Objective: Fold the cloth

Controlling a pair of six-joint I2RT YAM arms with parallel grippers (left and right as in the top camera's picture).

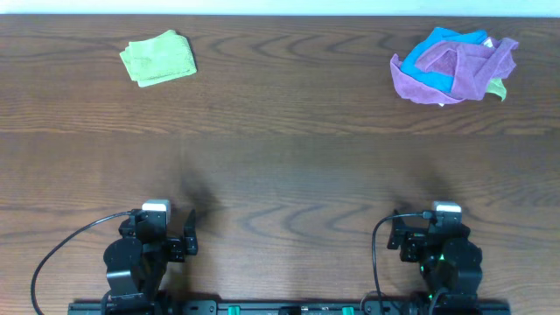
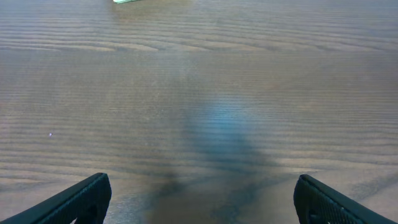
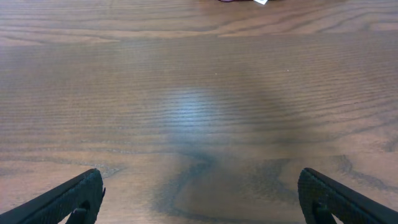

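Your left gripper [image 2: 202, 200] and right gripper [image 3: 199, 198] sit jaws spread at the table's [image 1: 280, 175] near edge, cloth [image 1: 471, 63] bunched at its far right corner.

Left arm [image 1: 138, 261]: tucked low, elbow folded.
Left gripper [image 2: 202, 202]: jaws wide apart, empty.
Right arm [image 1: 444, 258]: tucked low, elbow folded.
Right gripper [image 3: 202, 199]: jaws wide apart, empty.

My table [image 1: 280, 166] was dark brown, wood-grained. The folded cloth [image 1: 157, 58] was plain light green; the bunched heap [image 1: 451, 66] mixed purple and bright blue. My left gripper [image 2: 203, 186] and right gripper [image 3: 200, 180] were black.
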